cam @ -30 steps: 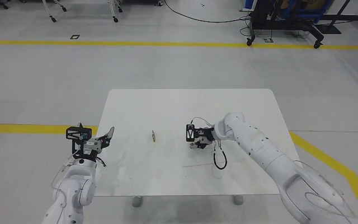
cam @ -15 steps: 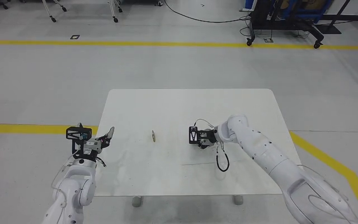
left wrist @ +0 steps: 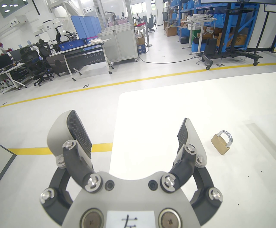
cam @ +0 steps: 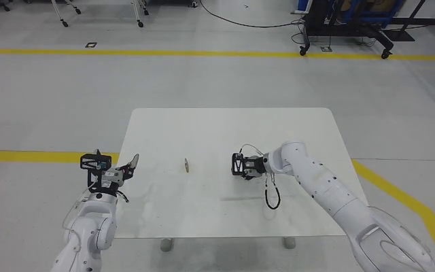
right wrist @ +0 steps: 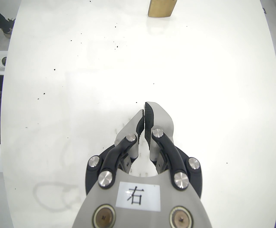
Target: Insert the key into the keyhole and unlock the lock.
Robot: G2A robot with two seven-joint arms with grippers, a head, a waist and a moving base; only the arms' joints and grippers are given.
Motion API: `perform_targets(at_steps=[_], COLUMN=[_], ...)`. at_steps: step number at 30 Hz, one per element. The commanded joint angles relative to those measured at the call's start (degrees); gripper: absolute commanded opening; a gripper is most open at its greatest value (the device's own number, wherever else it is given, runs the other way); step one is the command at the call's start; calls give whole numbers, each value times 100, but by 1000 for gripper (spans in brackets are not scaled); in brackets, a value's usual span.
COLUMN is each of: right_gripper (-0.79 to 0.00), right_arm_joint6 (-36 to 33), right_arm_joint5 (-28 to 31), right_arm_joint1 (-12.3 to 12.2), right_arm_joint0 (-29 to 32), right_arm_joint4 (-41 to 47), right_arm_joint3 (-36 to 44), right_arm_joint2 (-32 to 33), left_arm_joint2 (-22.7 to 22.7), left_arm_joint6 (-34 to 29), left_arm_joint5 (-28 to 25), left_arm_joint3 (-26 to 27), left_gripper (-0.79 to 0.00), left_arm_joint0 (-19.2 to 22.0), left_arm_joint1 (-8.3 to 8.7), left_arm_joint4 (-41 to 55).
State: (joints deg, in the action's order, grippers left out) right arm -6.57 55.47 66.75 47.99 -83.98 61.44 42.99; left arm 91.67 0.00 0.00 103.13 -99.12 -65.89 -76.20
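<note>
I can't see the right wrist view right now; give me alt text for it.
The right end effector hangs over the white table with its fingers pressed together; whether they hold anything is too small to tell. A brass padlock lies ahead of the fingertips, apart from them.

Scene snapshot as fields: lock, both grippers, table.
table: white, rounded corners
padlock: brass body, silver shackle that looks closed; on the table between the two grippers, touching neither
left gripper: open, at the table's edge, pointing level across the room, with the padlock off to its right
right gripper: shut, low over the table, aimed at the padlock; cannot tell whether anything is pinched between the pads
task state: padlock not yet unlocked
</note>
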Motion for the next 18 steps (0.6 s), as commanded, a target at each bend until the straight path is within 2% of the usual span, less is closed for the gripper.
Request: perform_targets(at_steps=[1,13,18], right_gripper=[-785,-785,-785], right_arm_joint6=[25,35,1053], right_arm_joint5=[14,-17,37], right_arm_joint1=[-5,-5,-94], right_arm_joint0=[9,28,173], right_arm_joint4=[13,23,-127], right_arm_joint3=[18,21,-20], right_arm_joint2=[15,17,178], left_arm_joint2=[0,0,0], left_arm_joint6=[0,0,0], left_arm_joint5=[0,0,0], left_arm_joint3=[0,0,0], left_gripper=[0,0,0], left_arm_joint0=[0,0,0], left_arm_joint1=[0,0,0], left_arm_joint4=[0,0,0])
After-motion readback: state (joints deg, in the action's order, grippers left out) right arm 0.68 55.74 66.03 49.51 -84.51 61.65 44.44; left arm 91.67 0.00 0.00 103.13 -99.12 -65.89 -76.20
